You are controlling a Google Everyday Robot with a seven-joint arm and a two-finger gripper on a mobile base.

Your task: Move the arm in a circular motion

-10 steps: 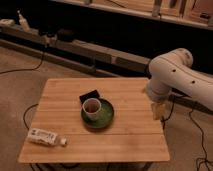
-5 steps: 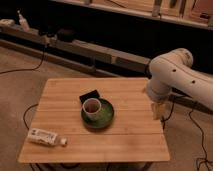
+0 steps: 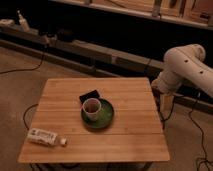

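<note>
The cream-white arm (image 3: 186, 67) comes in from the right edge, bends at a bulbous joint and points down. Its small tan gripper (image 3: 165, 103) hangs just beyond the right edge of the wooden table (image 3: 130, 140), well above the tabletop. It touches nothing on the table and nothing shows in it.
On the table stand a green plate (image 3: 104, 119) with a white cup (image 3: 92, 107) on it and a small dark flat object (image 3: 89, 95) behind. A white bottle (image 3: 44, 136) lies at the front left. Cables (image 3: 197, 135) run over the floor. A long low bench (image 3: 85, 47) stands behind.
The arm has shifted a little to the right, so the gripper has moved from over the table's right edge to just beside it. The things on the table have not moved.
</note>
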